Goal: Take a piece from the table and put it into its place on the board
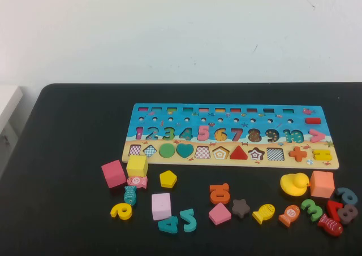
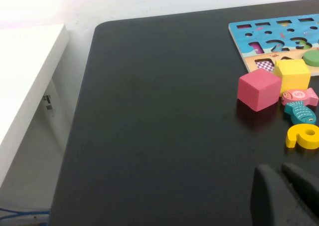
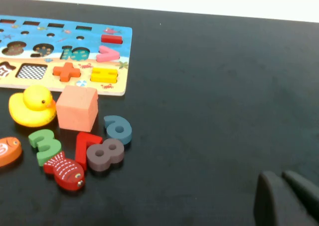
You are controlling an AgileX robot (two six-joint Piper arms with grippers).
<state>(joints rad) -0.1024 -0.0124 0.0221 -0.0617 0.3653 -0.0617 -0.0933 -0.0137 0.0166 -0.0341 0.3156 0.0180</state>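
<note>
1. High view: neither gripper shows. The piece (image 1: 168, 178), one yellow pentagon, lies on the table (image 1: 68, 131) just in front of the board (image 1: 229, 137), beside the yellow cube (image 1: 137, 165). The board's pentagon slot (image 1: 220, 152) stands empty, so the placing is not yet begun. I count four cubes, one duck (image 1: 294, 183) and five fish.
2. Left wrist view: the left gripper (image 2: 281, 183) has its fingers closed on nothing, well above bare table; the pink cube (image 2: 258, 89), yellow cube and board corner lie well ahead of it. The piece is not visible here.
3. Right wrist view: the right gripper (image 3: 284, 186) looks pinched together and empty, well apart from the duck and orange cube (image 3: 77, 108).
</note>
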